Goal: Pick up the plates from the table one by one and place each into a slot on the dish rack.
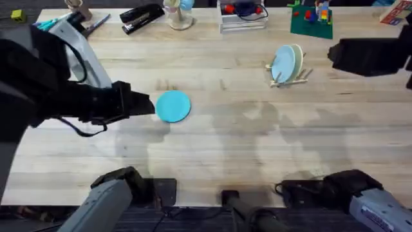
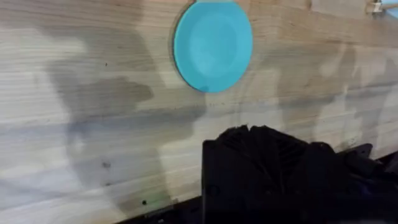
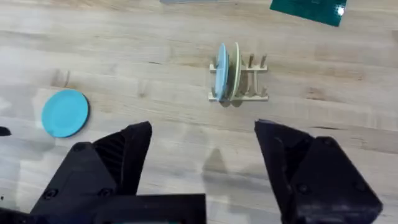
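Turquoise plate (image 1: 173, 106) flat on the tabletop (image 1: 219, 142), left of the middle; dish rack (image 1: 291, 72) well apart toward the far right.

Left claw (image 1: 149, 104) just beside the turquoise plate's left edge, low over the wood, whether touching cannot be told; clenched shut. Right claw (image 3: 202, 158) spread wide and released, grasping nothing, above bare planks with the rack ahead of it. In the rack, standing upright on edge in neighbouring slots: a paler light-blue plate (image 3: 221, 70) and a cream plate (image 3: 234, 70) close together at one end, bare dowels beside them. Along the far edge: a black stapler (image 1: 141, 17), a clear plastic organiser (image 1: 243, 16), a green board (image 1: 311, 20).
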